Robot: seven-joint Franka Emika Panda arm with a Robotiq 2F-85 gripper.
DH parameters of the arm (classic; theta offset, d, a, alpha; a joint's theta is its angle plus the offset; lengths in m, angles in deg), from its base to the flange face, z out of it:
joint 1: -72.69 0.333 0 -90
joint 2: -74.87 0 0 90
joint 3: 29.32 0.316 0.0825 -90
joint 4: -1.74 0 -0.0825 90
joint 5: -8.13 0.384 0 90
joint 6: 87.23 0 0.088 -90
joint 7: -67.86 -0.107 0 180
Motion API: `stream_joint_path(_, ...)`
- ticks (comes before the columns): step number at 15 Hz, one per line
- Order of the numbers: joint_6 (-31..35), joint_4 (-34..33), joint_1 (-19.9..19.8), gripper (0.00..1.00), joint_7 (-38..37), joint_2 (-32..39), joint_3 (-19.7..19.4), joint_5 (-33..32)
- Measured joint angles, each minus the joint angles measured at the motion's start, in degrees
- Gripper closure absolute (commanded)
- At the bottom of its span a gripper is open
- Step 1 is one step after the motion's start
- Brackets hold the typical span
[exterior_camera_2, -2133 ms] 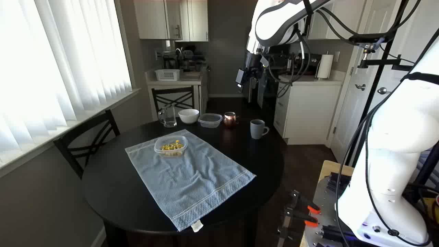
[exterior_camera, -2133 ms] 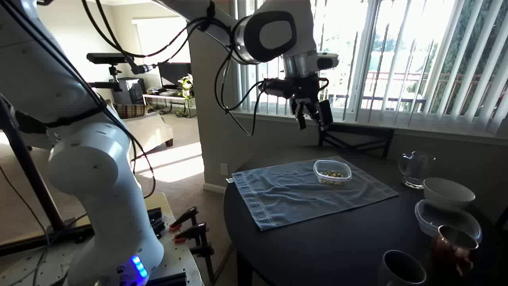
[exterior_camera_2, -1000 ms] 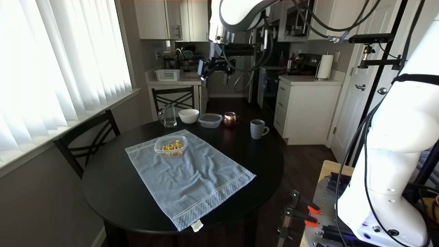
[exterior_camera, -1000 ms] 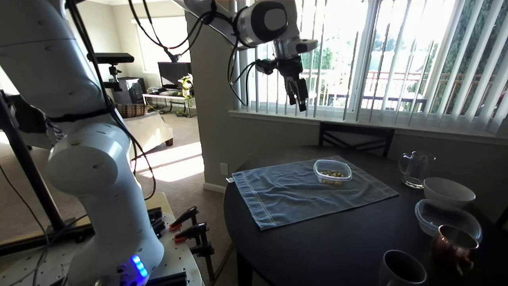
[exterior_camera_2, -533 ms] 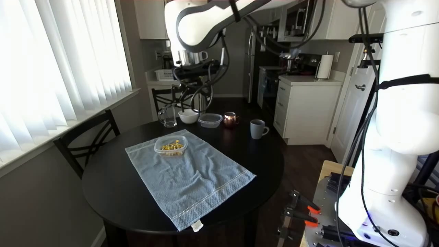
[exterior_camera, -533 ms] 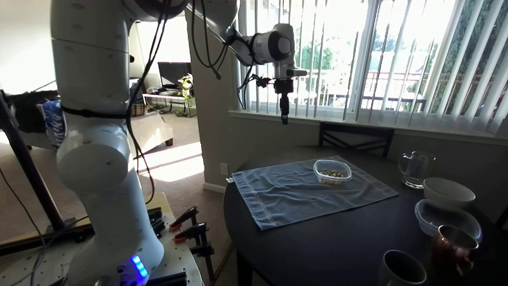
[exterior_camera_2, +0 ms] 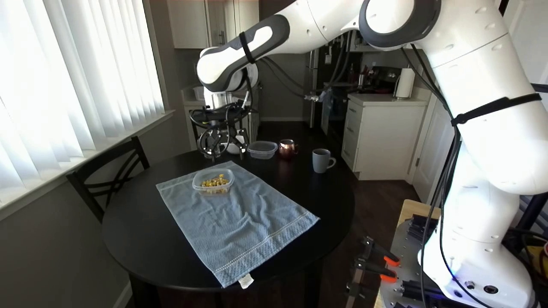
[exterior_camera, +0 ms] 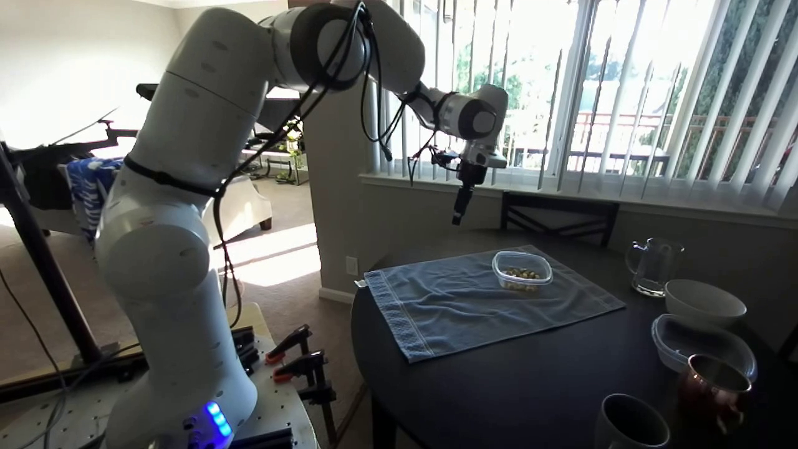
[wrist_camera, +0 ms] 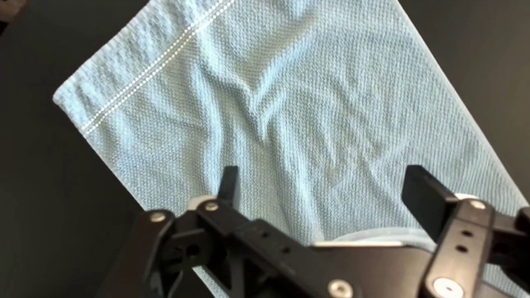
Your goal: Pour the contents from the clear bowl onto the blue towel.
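Blue towel [exterior_camera: 449,305] across the worktop [exterior_camera: 499,386], nothing poured on it as far as this dim view shows; fingers [wrist_camera: 426,198] hang above, empty and spread wide; then the clear bowl [exterior_camera: 520,260], upright on that towel, yellow pieces [exterior_camera_2: 216,182] inside. Grasp, lift, pour: all left!

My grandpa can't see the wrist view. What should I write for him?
A black gripper, open and empty, in front of a wrinkled blue towel on a dark table. Low down, a whitish edge of the clear bowl peeks out.
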Motion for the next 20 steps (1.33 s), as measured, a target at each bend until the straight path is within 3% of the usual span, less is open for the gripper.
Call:
stream_joint_path(5, 0.8, -5.2, -3.6, 0.0, 0.3, 4.2, -4.6, 3.4)
stream_joint_path(13, 6.9, -10.7, 5.0, 0.0, -6.4, 12.7, -8.7, -5.1)
stream_joint_path(20, 6.9, -11.6, 5.2, 0.0, -6.6, 13.6, -8.8, -5.3)
